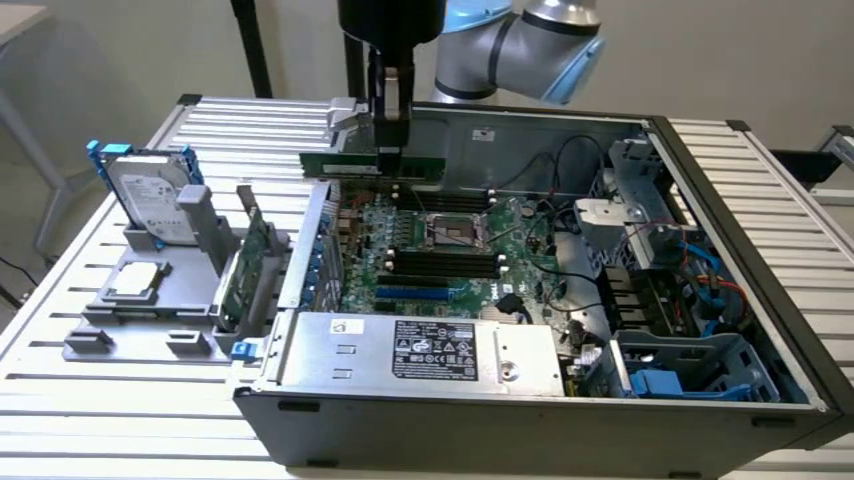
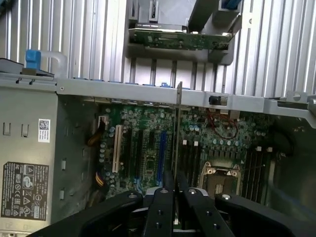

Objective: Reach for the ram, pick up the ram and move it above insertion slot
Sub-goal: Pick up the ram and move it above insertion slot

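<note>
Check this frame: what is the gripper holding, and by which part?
The gripper is shut on the ram, pinching its upper long edge near the middle, so the stick hangs above the motherboard.

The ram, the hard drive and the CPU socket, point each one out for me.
ram [image 1: 350, 166], exterior view, on the board's left half beside the gripper [image 1: 388, 150].
hard drive [image 1: 150, 196], exterior view, middle of its silver face.
CPU socket [image 1: 450, 232], exterior view, centre of the socket.

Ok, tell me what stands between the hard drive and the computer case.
A green expansion card, standing upright, sits between the hard drive and the case, seen in the exterior view.
</note>
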`<action>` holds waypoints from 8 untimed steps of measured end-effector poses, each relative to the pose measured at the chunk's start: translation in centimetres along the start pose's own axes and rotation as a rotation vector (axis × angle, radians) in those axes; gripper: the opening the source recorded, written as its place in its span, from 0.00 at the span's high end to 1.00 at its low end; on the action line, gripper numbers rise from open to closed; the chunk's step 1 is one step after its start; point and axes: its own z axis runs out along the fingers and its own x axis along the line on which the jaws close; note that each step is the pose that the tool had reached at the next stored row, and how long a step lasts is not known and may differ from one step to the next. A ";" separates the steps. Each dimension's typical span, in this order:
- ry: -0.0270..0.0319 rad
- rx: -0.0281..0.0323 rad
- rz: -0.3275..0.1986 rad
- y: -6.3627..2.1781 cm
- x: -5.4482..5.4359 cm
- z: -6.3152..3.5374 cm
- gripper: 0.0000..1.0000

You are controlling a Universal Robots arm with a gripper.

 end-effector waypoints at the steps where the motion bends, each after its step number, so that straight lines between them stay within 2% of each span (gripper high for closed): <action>1: 0.0000 0.0000 0.000 -0.35 -0.1 -0.01 0.87; 8: 0.0001 0.0000 0.000 -2.78 -1.0 -0.04 0.87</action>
